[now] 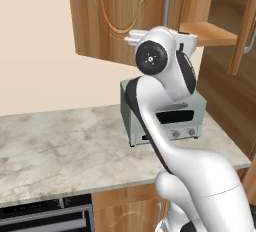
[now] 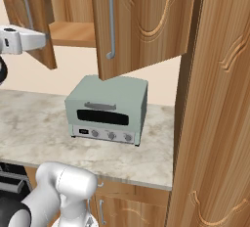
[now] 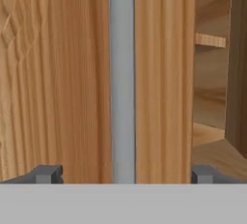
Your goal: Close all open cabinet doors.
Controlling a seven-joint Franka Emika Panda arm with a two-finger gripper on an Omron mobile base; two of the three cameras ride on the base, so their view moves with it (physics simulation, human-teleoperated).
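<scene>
Right up close, the tool [image 3: 123,174] has its two dark fingertips [image 3: 47,174] spread wide, one on each side of the silver bar handle [image 3: 122,78]. They grip nothing; the bar sits in the middle of the gap, clear of both tips. That handle belongs to the left cabinet door [image 1: 120,16], which stands swung out from the cabinet, its carved arch facing the left base camera.

The step in hand looks like closing this door. My call: no need to clamp the bar. Better to lay the tool flat against the door face near the handle edge, far from the hinge, and push along the door's arc until it seats. Keep the push square, so the tips don't slide off the wood or snag on the bar.

Just past the door, the open cabinet shows a bare wooden shelf [image 1: 207,33]. Below it on the marble bench [image 1: 60,146] sits a pale green toaster oven [image 2: 108,108], well under the door's swing.

Further across, the right cabinet door [image 2: 141,20] hangs ajar too, its own bar handle [image 2: 111,18] facing the right base camera.

So the count: two upper doors, both open, two bar handles, one shelf, one toaster oven. Beside them runs one tall wooden panel [image 2: 219,99] at the far right.
</scene>
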